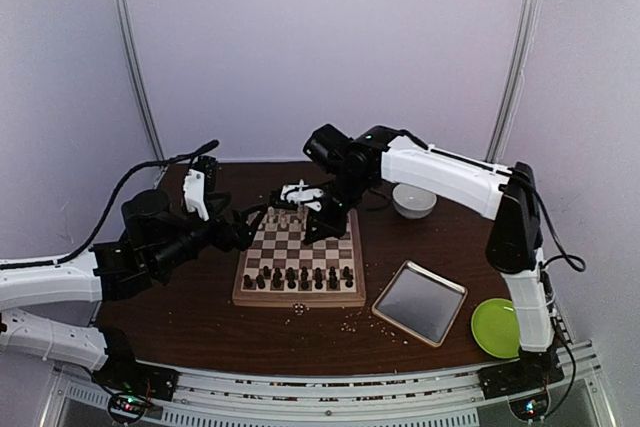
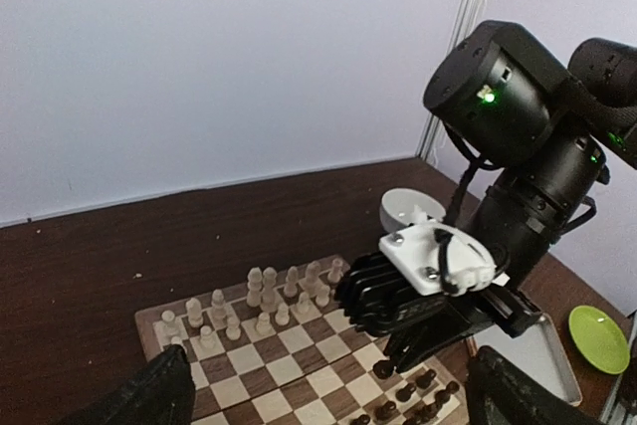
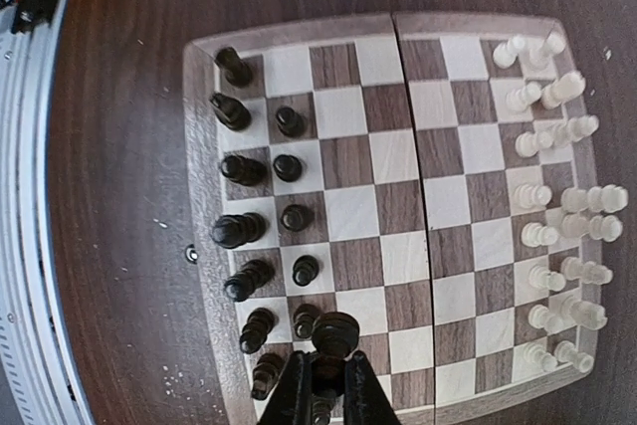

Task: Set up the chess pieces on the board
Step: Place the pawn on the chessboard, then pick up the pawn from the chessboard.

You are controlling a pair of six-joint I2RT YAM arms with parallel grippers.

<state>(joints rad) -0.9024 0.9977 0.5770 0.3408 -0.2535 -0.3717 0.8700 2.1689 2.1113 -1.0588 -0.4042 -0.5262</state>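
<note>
right gripper pinched a dark piece over the board while left stood wide

the right gripper (image 3: 328, 370) had its two fingers pressed nearly together on a dark piece (image 3: 335, 331). the piece was pinched at their tips and held above the dark side of the board (image 1: 345, 299), near its right end. the left gripper (image 2: 333, 390) was spread wide, its black fingers (image 2: 149, 395) at the two bottom corners of its own camera's view. it held nothing and hung just off the board's left edge, by the cream end.

the board lay open in the middle of a dark brown table (image 1: 200, 317). dark chess pieces (image 1: 300, 277) stood in two ranks along its near side and cream chess pieces (image 1: 283, 217) crowded its far side, with the middle squares bare. pale crumbs (image 1: 350, 322) were scattered on the table just in front of the board. to the right lay a shiny metal tray (image 1: 420, 302), beside it a green plate (image 1: 495, 327), and farther back a white bowl (image 1: 413, 200). pale walls and two slim metal poles closed off the scene behind.

the left arm lay low and nearly level, reaching in from the left. the right arm stood up from its base at the near right, bent at a high elbow and reached leftward across the table. its wrist was turned down over the board.
</note>
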